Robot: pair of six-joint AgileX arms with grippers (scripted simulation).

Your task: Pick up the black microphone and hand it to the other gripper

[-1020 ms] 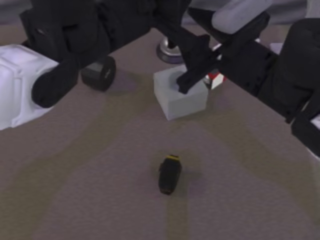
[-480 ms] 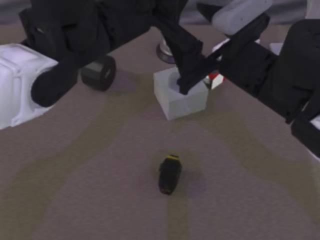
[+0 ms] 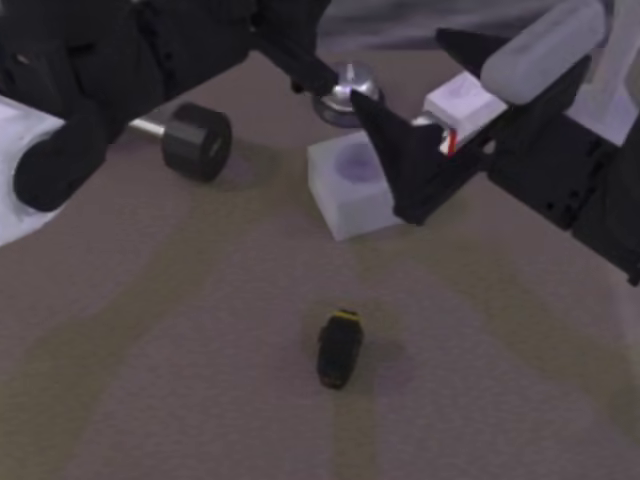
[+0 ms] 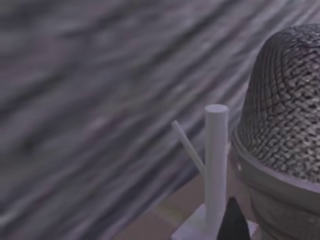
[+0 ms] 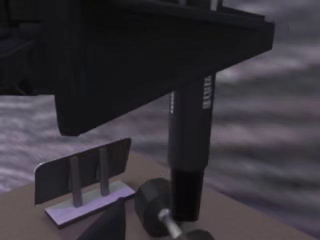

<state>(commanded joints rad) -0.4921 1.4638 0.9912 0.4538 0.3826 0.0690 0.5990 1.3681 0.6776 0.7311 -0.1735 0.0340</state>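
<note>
Before the pick-up, by my read. My left pincer (image 3: pixel 283 55) sits over the far edge of the desk (image 3: pixel 150 350), near the middle. It looks empty, near the thin black stick-handled microphone with the round silver mesh head (image 3: pixel 326 80). The handle stands upright on the desk and the head points up. The left wrist view shows the mesh head (image 4: pixel 285 125) at the right side. The right wrist view shows the handle (image 5: pixel 190 145) standing on the desk.

My right pincer (image 3: pixel 397 66) is spread wide, and its nearer finger tip is just beside the silver head. I can't tell whether they touch. It holds nothing.

Also on the desk:
- A pale translucent cube (image 3: pixel 350 185), just below the microphone in the top view.
- A black dumbbell (image 3: pixel 195 143) toward the far left.
- A stubby black yellow-banded object (image 3: pixel 340 350) near the centre, well apart from the rest.

On handling, I'd say the microphone is rigid and light, a bit head-heavy, and the smooth handle is likely to slip. The mesh could dent, so I'd avoid squeezing it. The best hold is probably the bare handle below the head.
</note>
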